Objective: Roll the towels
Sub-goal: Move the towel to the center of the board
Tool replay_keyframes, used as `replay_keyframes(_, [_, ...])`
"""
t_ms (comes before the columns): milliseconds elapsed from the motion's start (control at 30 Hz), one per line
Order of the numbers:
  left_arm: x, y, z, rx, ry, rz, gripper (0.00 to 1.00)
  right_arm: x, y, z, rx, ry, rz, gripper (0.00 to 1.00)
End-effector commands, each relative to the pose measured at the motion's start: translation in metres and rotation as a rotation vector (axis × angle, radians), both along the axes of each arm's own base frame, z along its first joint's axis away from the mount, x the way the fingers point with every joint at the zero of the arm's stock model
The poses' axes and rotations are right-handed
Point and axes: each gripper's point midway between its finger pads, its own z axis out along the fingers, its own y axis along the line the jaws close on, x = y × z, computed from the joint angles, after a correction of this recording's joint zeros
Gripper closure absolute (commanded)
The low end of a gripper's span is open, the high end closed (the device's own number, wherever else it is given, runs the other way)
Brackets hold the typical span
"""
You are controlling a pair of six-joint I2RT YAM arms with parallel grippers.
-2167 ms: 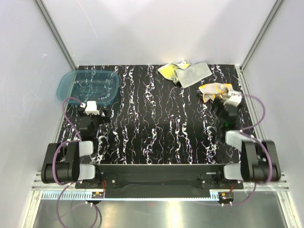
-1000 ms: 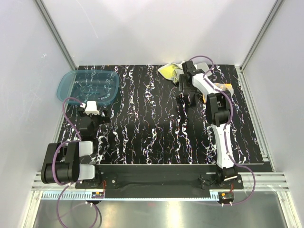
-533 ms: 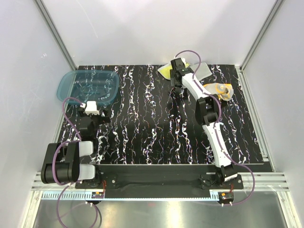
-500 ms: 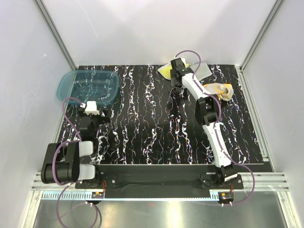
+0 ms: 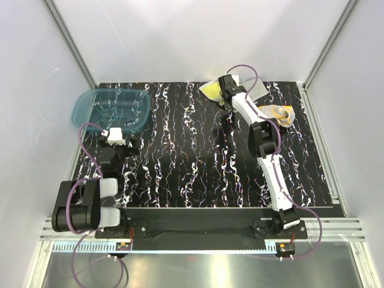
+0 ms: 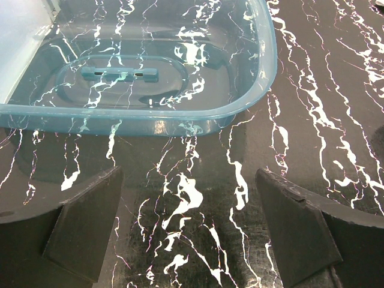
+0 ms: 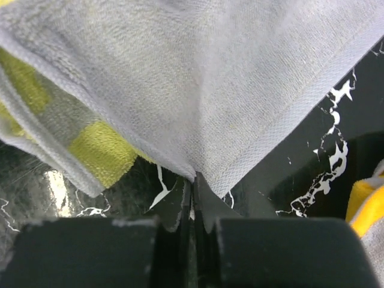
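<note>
Right wrist: nubby terry towel [image 7: 198, 78], pointed corner

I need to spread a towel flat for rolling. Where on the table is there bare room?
The widest bare stretch is the middle of the table, between the basin and the right arm. A narrower strip lies right of that arm, nearer than the orange towel. The far right is crowded: the yellow towel, pinched by the right gripper, and the orange one.

The right gripper [image 7: 192, 186] is now moved away from the orange towel [image 5: 277, 113] and is extended onto the yellow towel [image 7: 198, 90]. Its jaws, wide a second ago, are closed on the yellow towel's grey corner.
</note>
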Motion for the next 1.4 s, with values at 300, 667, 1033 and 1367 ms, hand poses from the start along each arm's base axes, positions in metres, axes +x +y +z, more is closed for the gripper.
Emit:
replay_keyframes(300, [0.007, 0.001, 0.024, 0.021, -0.091, 0.000, 0.01, -0.106, 0.016, 0.027, 0.109, 0.164, 0.065, 1.00])
replay_keyframes(667, [0.007, 0.001, 0.022, 0.020, -0.088, 0.000, 0.01, -0.356, 0.162, 0.049, 0.238, 0.312, 0.421, 1.00])
replay_keyframes(1033, [0.008, 0.001, 0.024, 0.020, -0.088, 0.000, 0.01, -0.523, 0.087, 0.037, 0.262, 0.440, 0.202, 1.00])
replay_keyframes(1367, [0.017, 0.005, 0.085, -0.217, 0.161, 0.295, 0.01, -0.506, 0.049, 0.081, 0.265, 0.271, 0.105, 1.00])
